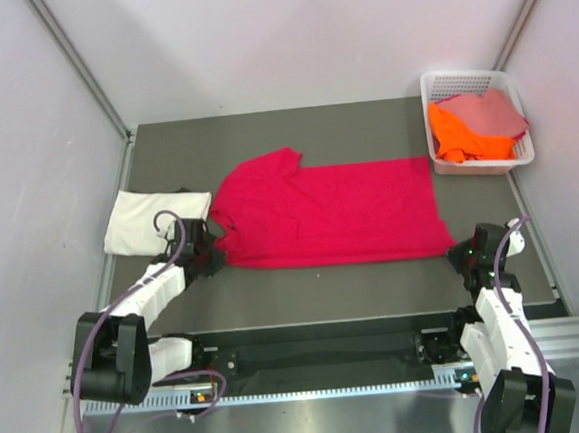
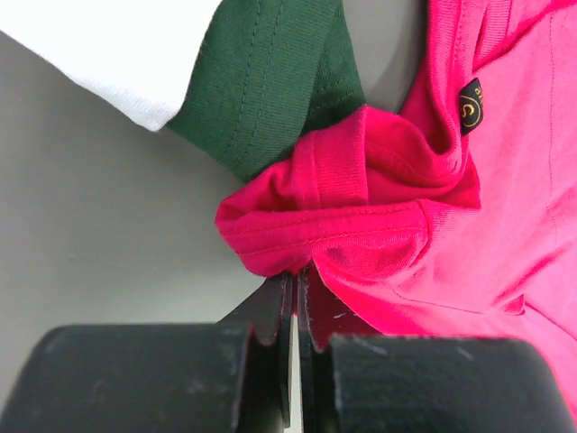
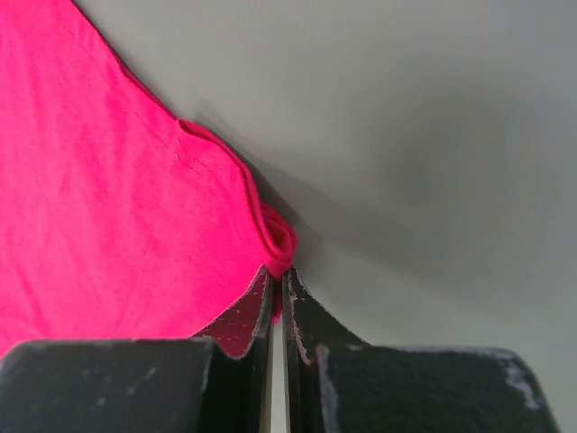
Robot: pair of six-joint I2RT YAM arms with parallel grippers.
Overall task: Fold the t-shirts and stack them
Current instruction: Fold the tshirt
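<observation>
Left gripper point(image 1: 204, 253) pinched tight on near sleeve of red shirt point(image 1: 329, 213). Right gripper point(image 1: 470, 252) clamped on its near hem corner. Red shirt lay partly folded. White shirt point(image 1: 149, 219) sat folded just left of red shirt, on top of a folded dark green shirt, so two looked done. Basket point(image 1: 478, 167) beyond red shirt's right end held orange shirt point(image 1: 462, 135) and pink shirt point(image 1: 492, 110), both unfolded. Judged early stage: three shirts left.

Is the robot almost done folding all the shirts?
Not yet. The white t-shirt lies folded at the left. The left gripper and right gripper pinch near corners of the red t-shirt, partly folded. The orange t-shirt and pink t-shirt wait in the basket.
</observation>
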